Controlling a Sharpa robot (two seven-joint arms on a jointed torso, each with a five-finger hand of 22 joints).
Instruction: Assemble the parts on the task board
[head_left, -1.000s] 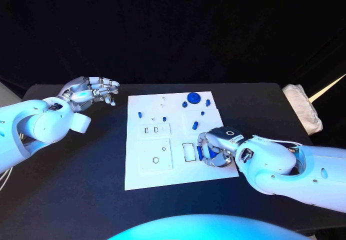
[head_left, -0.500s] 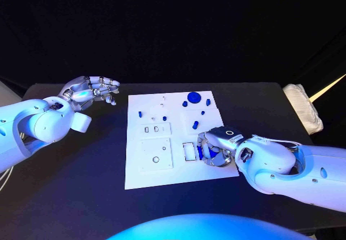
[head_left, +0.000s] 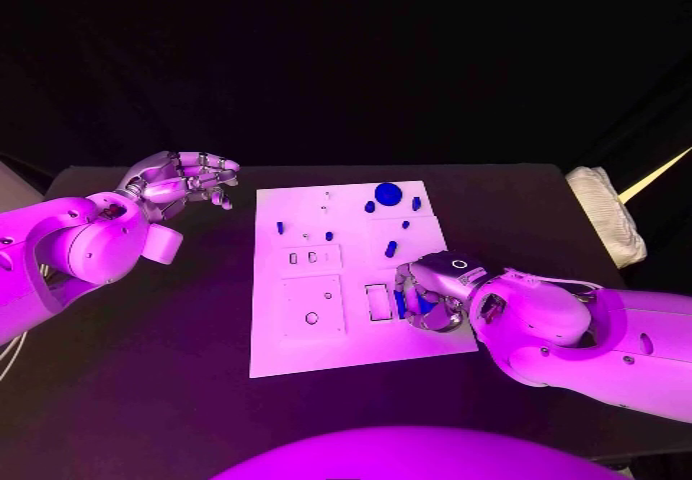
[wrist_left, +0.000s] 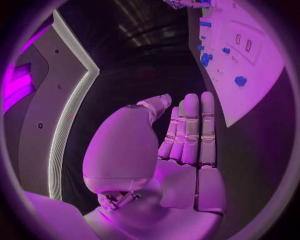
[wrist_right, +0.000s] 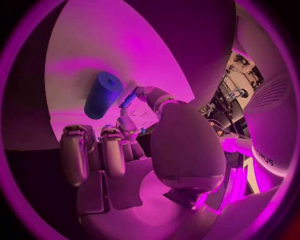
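The right hand stays well above the board, unmoved, fingers curled beside a blue peg; whether it grips anything cannot be determined. The left hand still hovers empty, fingers apart. No assembly progress.

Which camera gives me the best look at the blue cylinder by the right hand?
The right wrist view: the blue cylinder lies large and unobstructed on the task board, just beyond the right hand. In the head view that hand partly covers it. The left wrist view shows just distant blue parts.
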